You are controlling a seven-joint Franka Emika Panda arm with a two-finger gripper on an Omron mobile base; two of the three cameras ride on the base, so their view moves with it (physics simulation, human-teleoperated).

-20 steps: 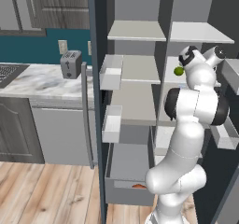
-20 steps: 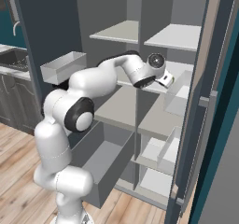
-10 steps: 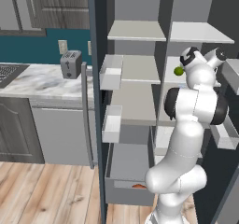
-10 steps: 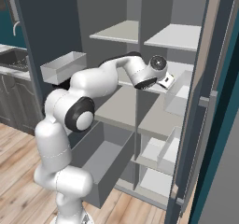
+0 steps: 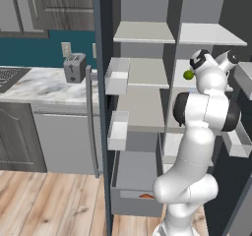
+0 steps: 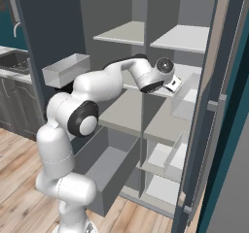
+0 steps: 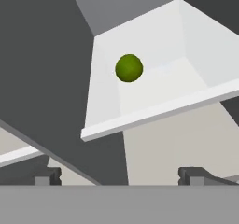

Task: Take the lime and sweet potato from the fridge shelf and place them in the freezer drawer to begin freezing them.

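The gripper [image 7: 119,175] stands spread to its full width with nothing between its two dark finger tips, which rise apart at the bottom of the hand view; it points at the lime and is well short of it. One white arm [image 5: 197,146] rises from the base and reaches into the open fridge [image 5: 147,4], a tall dark grey cabinet whose inside is split into two columns. In the left base view two light-grey slabs sit at the top, side by side, and lower slabs follow beneath them in each column. The fridge shelf [image 7: 154,64] that bears the lime is in the right column, the second level down, partly hidden behind the arm's wrist in the left base view. One freezer drawer [image 5: 135,181] is pulled out at the bottom of the left column, a deep grey box with a flat front panel. Two small white bins [image 5: 117,75] hang one above the other on the left side in the left base view. To the left of the fridge runs a marble counter [image 5: 39,85] with one toaster [image 5: 74,67] on it. One sweet potato [image 5: 146,196] lies in the drawer, only its orange-red top edge showing above the front panel. One lime [image 7: 129,68], a small round green ball, rests on the shelf left of its middle in the hand view; in the left base view it sits just beside the wrist.
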